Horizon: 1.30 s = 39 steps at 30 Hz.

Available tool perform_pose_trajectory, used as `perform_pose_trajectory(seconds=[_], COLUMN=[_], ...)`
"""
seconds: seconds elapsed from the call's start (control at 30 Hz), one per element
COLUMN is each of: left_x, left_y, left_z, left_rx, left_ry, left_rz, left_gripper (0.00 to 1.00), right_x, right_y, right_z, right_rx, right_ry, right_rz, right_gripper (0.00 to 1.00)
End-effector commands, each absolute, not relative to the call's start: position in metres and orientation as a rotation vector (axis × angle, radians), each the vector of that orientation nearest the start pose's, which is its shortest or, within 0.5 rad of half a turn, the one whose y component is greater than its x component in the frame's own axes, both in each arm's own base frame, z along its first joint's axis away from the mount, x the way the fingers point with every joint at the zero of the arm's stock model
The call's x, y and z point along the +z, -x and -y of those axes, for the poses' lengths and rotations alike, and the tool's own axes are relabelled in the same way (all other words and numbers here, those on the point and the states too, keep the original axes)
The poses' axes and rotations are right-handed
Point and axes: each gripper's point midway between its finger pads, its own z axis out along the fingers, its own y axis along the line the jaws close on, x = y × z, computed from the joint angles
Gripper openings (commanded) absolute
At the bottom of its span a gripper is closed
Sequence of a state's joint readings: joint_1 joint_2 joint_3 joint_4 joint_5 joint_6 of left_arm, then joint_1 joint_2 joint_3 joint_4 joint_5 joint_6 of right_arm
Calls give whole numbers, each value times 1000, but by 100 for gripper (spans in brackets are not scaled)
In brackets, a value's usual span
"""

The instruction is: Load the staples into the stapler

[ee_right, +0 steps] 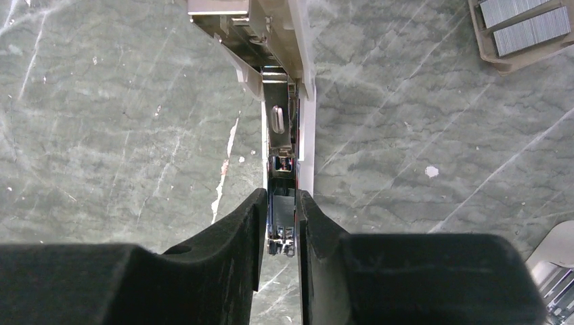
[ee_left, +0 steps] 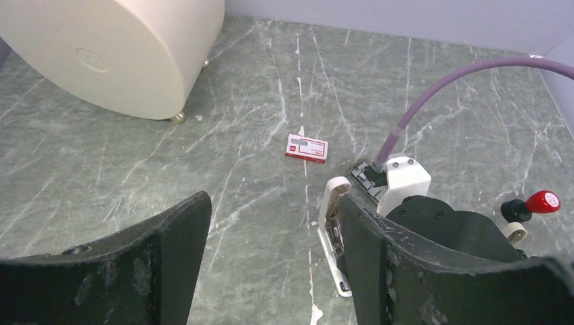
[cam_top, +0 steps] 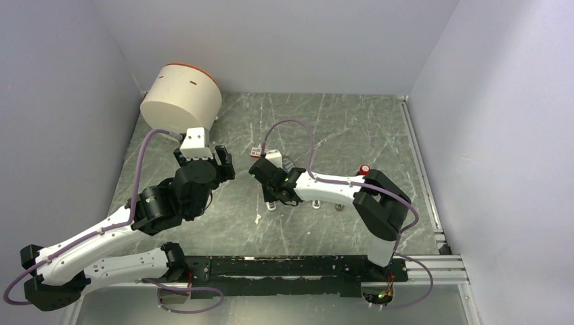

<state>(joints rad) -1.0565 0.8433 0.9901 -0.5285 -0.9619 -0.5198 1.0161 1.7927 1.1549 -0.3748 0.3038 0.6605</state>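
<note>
- The stapler (ee_right: 277, 115) lies open near the middle of the green tabletop (ee_right: 101, 101). Its white lid is flipped back, so the thin metal slot shows.
- The right claw (ee_right: 281, 203) is almost closed. It seems to pinch the metal slot from both sides.
- The left claw (ee_left: 274, 203) is wide open and holds nothing. In the top view it hangs at 9 o'clock from the stapler.
- The red and white staples box (ee_left: 306, 148) lies flat at 11 o'clock from the stapler. It is near but not touching.
- A small brown tray (ee_right: 520, 27) with two grey rows of staples sits at 1 o'clock from the right claw.
- I think the step now is setting a row of staples into the open stapler. I cannot tell if any staples are in the slot.
- I think the right claw must set the row straight into the slot. The row is tiny, so the pinch must be gentle.
</note>
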Motion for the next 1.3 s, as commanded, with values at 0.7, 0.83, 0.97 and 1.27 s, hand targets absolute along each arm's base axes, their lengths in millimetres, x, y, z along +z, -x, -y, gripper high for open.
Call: perform_pose_trajectory(seconds=[0.7, 0.83, 0.97, 1.27], left_x=[304, 303, 299, 303], left_y=[-233, -234, -235, -241], left_z=[145, 148, 152, 158], left_rx=[-212, -213, -210, -192], left_ry=[127, 107, 88, 74], left_rz=[-1775, -1773, -1778, -1770], left_gripper=[74, 74, 74, 74], right_x=[112, 110, 103, 74], right_y=[-282, -302, -326, -372], right_z=[-300, -281, -269, -275], right_rx=[219, 166, 138, 68], right_ry=[157, 183, 226, 450], right_rz=[-2372, -2361, -2372, -2384], right_gripper=[38, 52, 51, 49])
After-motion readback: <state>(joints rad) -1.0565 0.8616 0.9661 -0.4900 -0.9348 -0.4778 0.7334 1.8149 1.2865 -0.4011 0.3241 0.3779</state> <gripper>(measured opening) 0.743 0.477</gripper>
